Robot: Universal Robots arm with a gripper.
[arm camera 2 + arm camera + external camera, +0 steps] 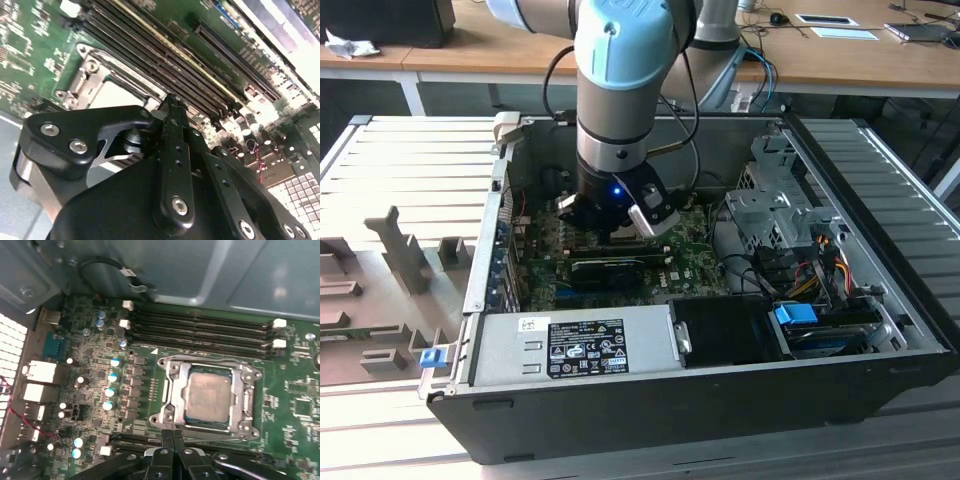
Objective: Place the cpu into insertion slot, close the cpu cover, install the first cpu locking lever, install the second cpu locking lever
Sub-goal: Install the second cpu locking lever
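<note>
Wooden tabletop (500, 50) runs along the far side; nearer, an open computer case (720, 395) lies on its side on a ribbed grey surface, with the arm reaching down into it.

Hand (173, 440) is low over the green board (300, 430), fingertips pressed together, pinching nothing that I can see.

In the first wrist view the cpu (207, 396) sits in its socket, silvery top facing up, flat and square to the frame. The cpu cover (172, 390) is down around it, chip showing through the window.

Key relation: the fingertips sit just beside the socket's edge opposite the long black memory slots (200, 330), so the chip lies straight ahead of the hand, toward those slots.

A thin metal lever (215, 431) runs along the socket's left side, crosswise to the slots. Can't tell whether it is latched.
</note>
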